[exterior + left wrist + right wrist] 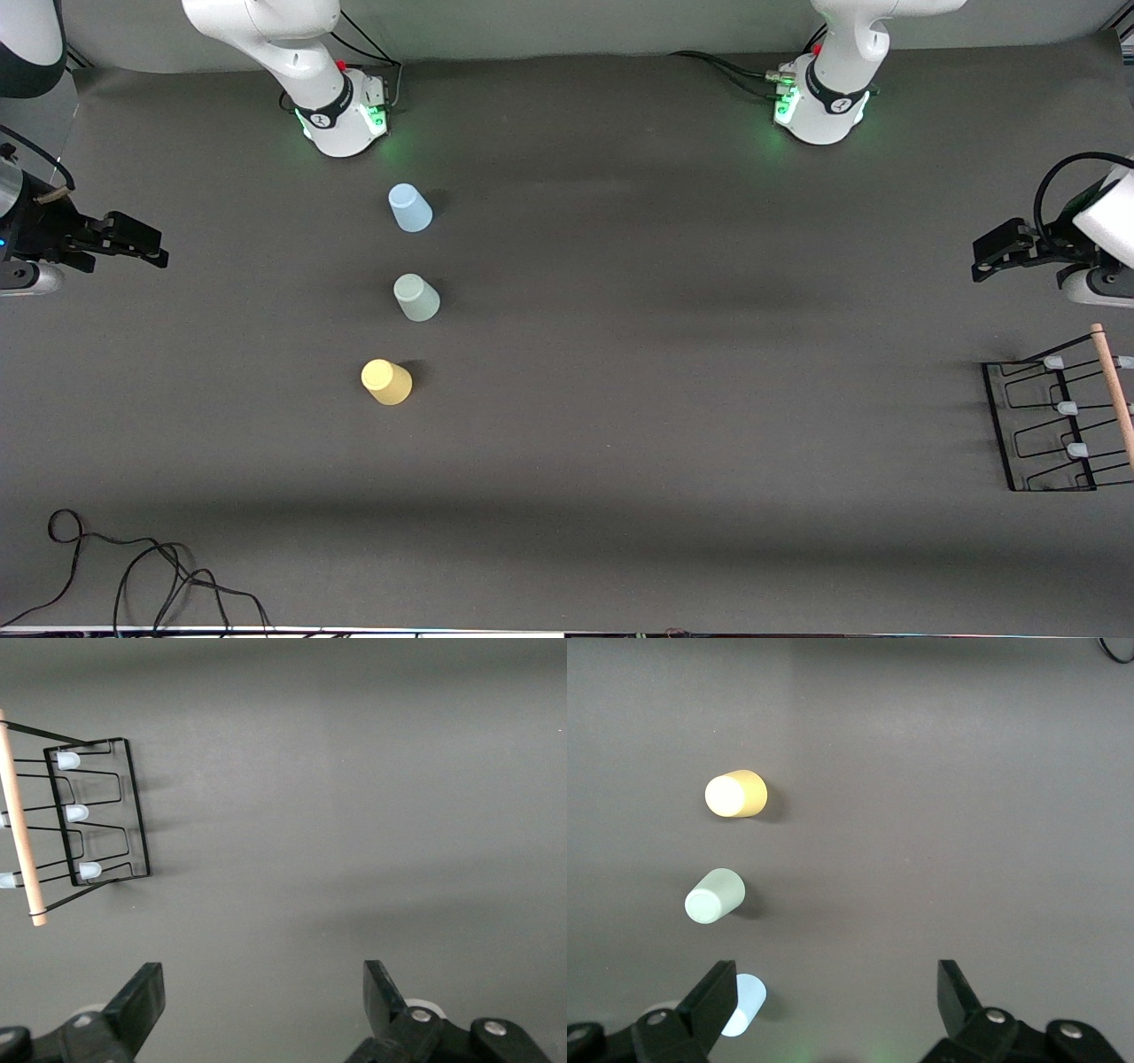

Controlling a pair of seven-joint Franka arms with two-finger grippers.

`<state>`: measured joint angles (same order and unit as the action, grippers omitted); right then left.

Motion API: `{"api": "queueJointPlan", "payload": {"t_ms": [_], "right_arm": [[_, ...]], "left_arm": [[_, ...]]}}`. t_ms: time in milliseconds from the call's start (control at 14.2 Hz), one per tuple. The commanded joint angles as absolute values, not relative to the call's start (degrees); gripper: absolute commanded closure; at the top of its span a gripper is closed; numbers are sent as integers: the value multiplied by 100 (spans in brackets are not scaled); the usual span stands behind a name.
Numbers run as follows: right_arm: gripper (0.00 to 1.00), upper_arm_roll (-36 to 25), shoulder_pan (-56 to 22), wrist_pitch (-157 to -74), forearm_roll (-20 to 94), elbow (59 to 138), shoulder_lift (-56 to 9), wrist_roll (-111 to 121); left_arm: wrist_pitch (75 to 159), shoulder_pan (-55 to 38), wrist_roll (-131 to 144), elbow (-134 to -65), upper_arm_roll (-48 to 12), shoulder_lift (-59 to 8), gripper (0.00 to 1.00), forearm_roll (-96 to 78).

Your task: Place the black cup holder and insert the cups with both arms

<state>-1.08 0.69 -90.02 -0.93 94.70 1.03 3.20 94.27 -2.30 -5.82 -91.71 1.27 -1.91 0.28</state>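
Observation:
Three cups stand in a row on the dark table toward the right arm's end: light blue nearest the bases, pale grey-green in the middle, yellow nearest the front camera. The right wrist view shows the yellow, grey-green and blue cups. The black cup holder with its wooden rod stands at the left arm's end and shows in the left wrist view. My right gripper is open and empty, up over the table's right-arm end. My left gripper is open and empty, up over bare table beside the holder.
A loose black cable lies at the table's near corner at the right arm's end. The two green-lit bases stand along the table's edge farthest from the front camera. The holder reaches the table's edge at the left arm's end.

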Motion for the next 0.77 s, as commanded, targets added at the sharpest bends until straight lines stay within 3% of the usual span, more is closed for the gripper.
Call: {"api": "queueJointPlan", "payload": {"t_ms": [0, 704], "right_arm": [[0, -88, 70, -8930, -9, 9308, 26, 299], [0, -35, -96, -8930, 9, 9343, -52, 211]], "left_arm": [[9430, -299, -624, -9070, 202, -220, 0, -26], [9457, -290, -624, -9079, 211, -220, 0, -26]]}}
